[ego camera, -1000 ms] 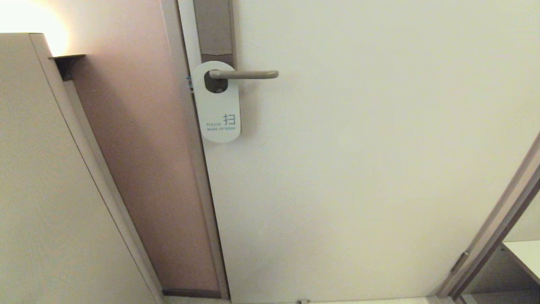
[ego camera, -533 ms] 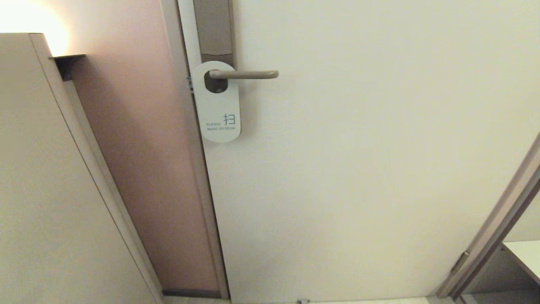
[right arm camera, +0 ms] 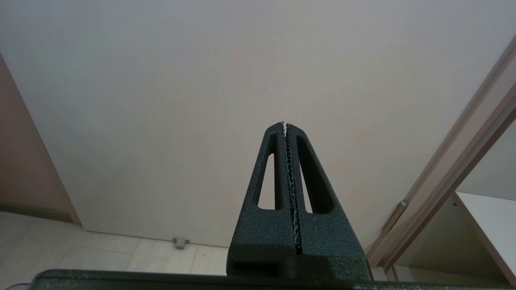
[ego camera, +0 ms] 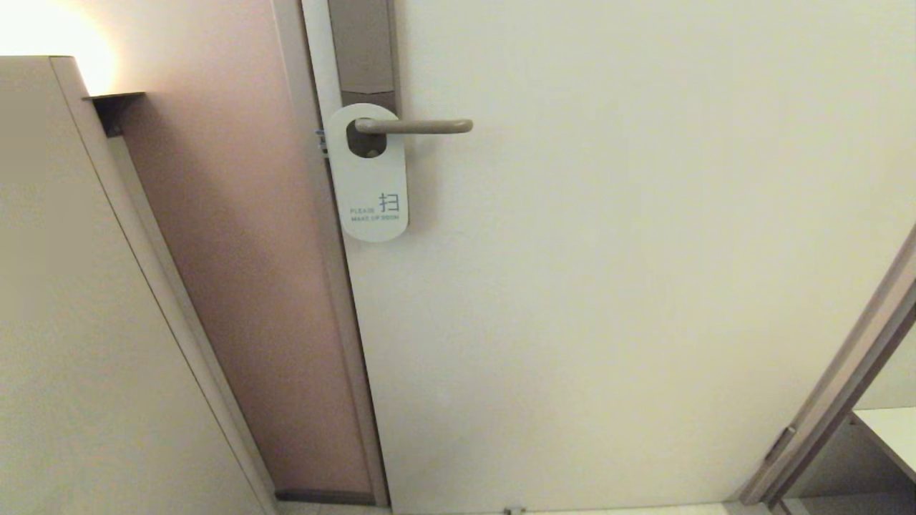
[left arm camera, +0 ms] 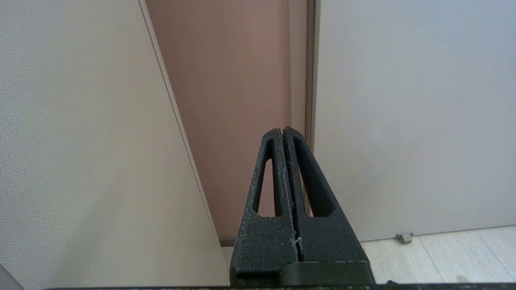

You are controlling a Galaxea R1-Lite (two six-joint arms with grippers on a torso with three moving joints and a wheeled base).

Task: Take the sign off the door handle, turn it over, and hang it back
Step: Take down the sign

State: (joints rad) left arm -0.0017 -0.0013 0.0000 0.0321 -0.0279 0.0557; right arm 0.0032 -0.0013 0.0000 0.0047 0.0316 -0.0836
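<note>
A: Has anything changed over the last second?

B: Nothing I can find. The sign (ego camera: pixel 370 175) hangs as it did a second ago, its oval hole over the door handle (ego camera: pixel 415 126) close to the plate (ego camera: pixel 363 50), white side out with the teal "MAKE UP ROOM" lettering readable. So either the work has not begun or the sign is already turned; I cannot tell which from here.

A: And the arms?

B: Neither shows in the head view. The left gripper (left arm camera: pixel 283 131) has its fingers pressed together and holds nothing; it sits low, pointing at the strip of pinkish wall (left arm camera: pixel 234 100) beside the door's left edge. The right gripper (right arm camera: pixel 285 125) is also closed on nothing, low, facing the plain door (right arm camera: pixel 242 80) with the floor (right arm camera: pixel 100 249) beneath.

A: If the sign must come off, how much room is there?

B: Plenty on the right. The handle's rounded tip points right, so the sign has to slide that way, and the door face there is bare. The left is tighter: the door frame (ego camera: pixel 315 86) stands just beside the sign, with a beige panel (ego camera: pixel 71 286) nearer on the far left. At the far right a second frame (ego camera: pixel 844 379) and a shelf (ego camera: pixel 891 429) sit low, well apart from the handle.
</note>
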